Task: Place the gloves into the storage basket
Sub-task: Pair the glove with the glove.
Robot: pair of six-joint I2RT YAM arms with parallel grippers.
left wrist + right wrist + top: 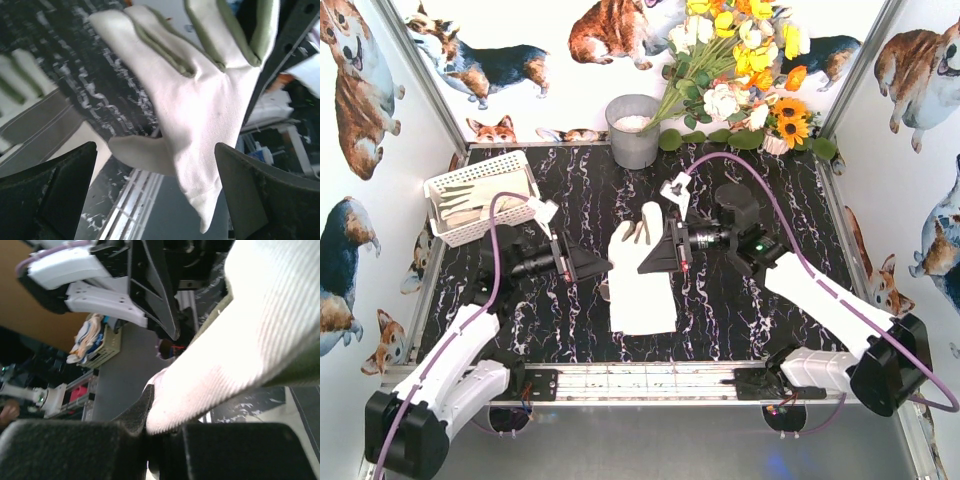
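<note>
A cream-white glove with grey finger patches hangs over the middle of the table. My right gripper is shut on its edge; in the right wrist view the white fabric is pinched between the pads of this gripper. My left gripper stands open just left of it. The left wrist view shows this glove dangling between the wide-apart fingers of the left gripper, untouched. Another glove lies on the table below. The white storage basket sits at the far left with gloves inside.
A grey metal bucket stands at the back centre. A bunch of artificial flowers fills the back right corner. A metal rail runs along the near edge between the arm bases. Printed walls close in the table's left, right and back.
</note>
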